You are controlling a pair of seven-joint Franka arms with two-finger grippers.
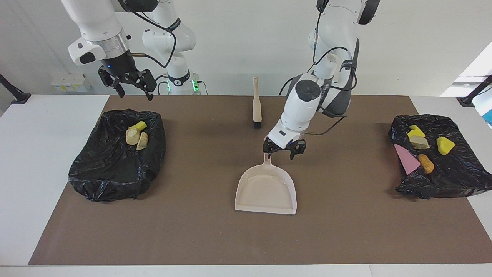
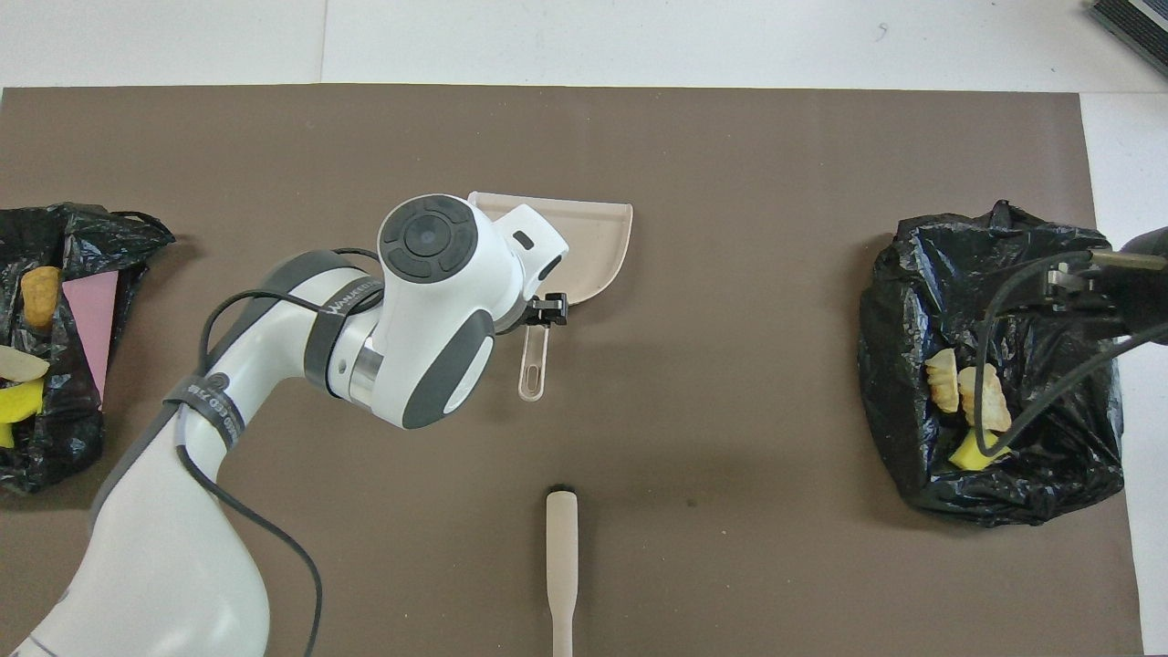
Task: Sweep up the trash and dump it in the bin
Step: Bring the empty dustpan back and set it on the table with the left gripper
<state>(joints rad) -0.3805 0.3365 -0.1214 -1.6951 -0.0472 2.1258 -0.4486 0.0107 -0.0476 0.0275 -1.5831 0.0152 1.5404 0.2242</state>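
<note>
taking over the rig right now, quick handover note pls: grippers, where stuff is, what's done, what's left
Left gripper: jaws open, over the dustpan handle, nothing held. The dustpan lies flat on the mat, empty.
Right gripper: open, empty, waiting above the bin bag at the right arm's end.
Trash: three chunks in that bag; four chunks and a pink sheet in the other bag at the left arm's end.
Brush lies on the mat, nearer the robots than the dustpan.
Done: no loose trash on the mat.
Left: move the arms away.
</note>
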